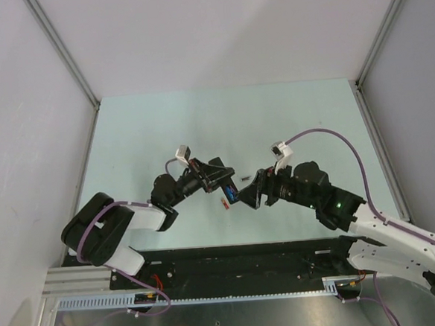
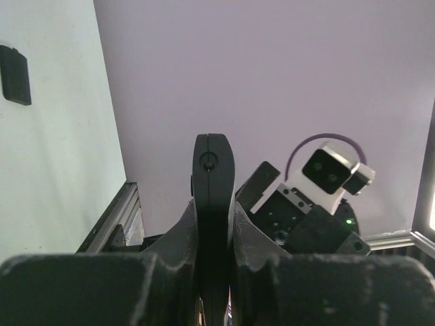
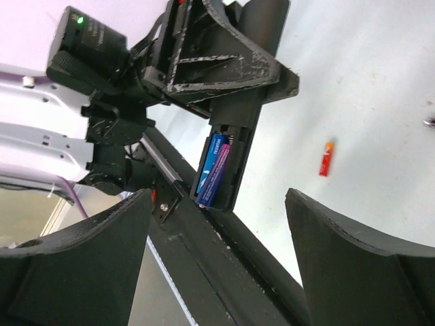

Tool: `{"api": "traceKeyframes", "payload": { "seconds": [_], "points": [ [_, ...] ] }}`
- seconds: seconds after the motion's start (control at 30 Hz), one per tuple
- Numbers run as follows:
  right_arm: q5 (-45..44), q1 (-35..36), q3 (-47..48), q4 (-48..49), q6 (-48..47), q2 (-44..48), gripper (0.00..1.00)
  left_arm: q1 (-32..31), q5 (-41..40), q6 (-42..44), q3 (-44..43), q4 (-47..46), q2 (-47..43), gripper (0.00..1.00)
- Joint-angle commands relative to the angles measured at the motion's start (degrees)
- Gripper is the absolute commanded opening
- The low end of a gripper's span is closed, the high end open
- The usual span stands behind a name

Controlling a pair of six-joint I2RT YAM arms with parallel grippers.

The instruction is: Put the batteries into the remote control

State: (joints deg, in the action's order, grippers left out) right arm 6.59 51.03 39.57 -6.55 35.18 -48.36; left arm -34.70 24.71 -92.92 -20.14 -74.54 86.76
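The remote control (image 3: 248, 129) is a slim black bar, held off the table with my left gripper (image 2: 214, 217) shut on it. Its open slot faces the right wrist camera and holds two batteries (image 3: 213, 168) side by side, one blue and one purple-blue. A red-orange battery (image 3: 327, 158) lies loose on the table beyond it, and in the top view it (image 1: 224, 201) sits just below the remote (image 1: 229, 193). My right gripper (image 3: 219, 227) stands open right in front of the slot end, with nothing between its fingers (image 3: 88, 265).
A small flat black piece (image 2: 15, 75) lies on the pale green table (image 1: 155, 130), apart from the arms. A black rail (image 1: 232, 259) runs along the near edge beneath both grippers. White walls enclose the table on three sides.
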Motion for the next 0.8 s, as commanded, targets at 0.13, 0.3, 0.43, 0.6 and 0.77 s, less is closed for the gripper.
{"api": "traceKeyframes", "payload": {
  "seconds": [0.13,0.3,0.43,0.6,0.77],
  "points": [
    [12.6,-6.4,-9.7,23.1,2.2,4.2,0.87,0.4,0.2,-3.1,-2.4,-16.9,-3.2,0.00],
    [17.7,-8.0,-12.8,31.2,2.4,3.3,0.85,0.3,0.2,-5.0,-3.0,-16.7,-3.1,0.00],
    [21.8,-8.5,-13.3,35.8,2.0,0.8,0.79,0.3,1.0,-6.0,-3.5,-16.4,-3.2,0.00],
    [24.8,-8.6,-13.3,38.6,2.3,-1.4,0.78,0.3,1.6,-6.4,-4.2,-15.6,-3.6,0.00],
    [24.7,-9.4,-13.3,38.2,2.1,-2.2,0.76,0.3,1.8,-6.4,-4.5,-15.0,-3.9,0.00]
  ]
}}
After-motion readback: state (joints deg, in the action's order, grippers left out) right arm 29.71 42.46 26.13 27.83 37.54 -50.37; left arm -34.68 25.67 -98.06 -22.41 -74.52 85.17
